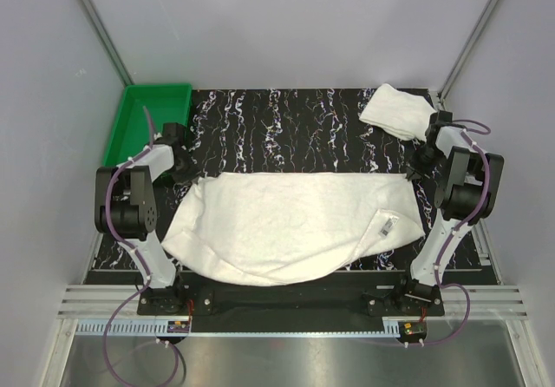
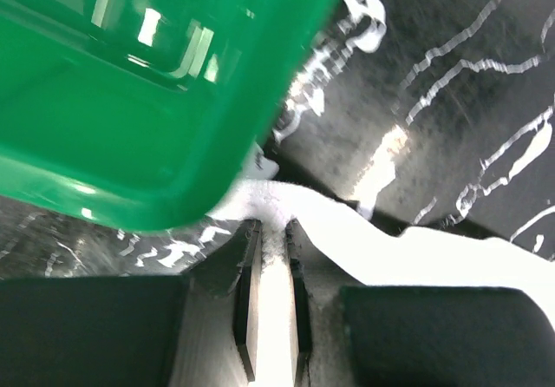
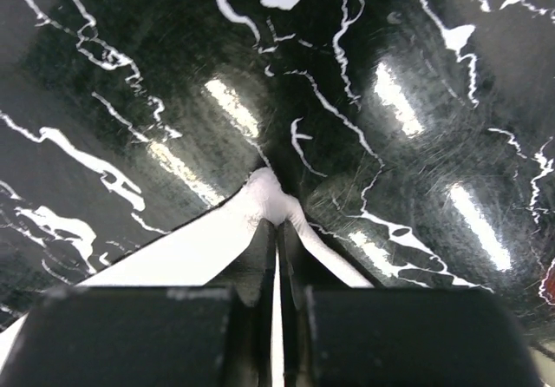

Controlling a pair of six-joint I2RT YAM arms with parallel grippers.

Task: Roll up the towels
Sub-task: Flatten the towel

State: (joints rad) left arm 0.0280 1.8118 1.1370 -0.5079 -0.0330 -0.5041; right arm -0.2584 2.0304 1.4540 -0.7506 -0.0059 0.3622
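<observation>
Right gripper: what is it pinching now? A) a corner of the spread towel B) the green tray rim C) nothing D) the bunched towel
A: in the right wrist view the right gripper is shut on a white corner of the spread towel.

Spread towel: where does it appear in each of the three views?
Top external: the spread towel fills the centre, on the black marbled tabletop.
Left wrist: bottom centre, a corner pinched in the left gripper, below the green tray.
Right wrist: bottom centre, a corner pinched in the right gripper.
Shared landmark: the black marbled tabletop.
</observation>
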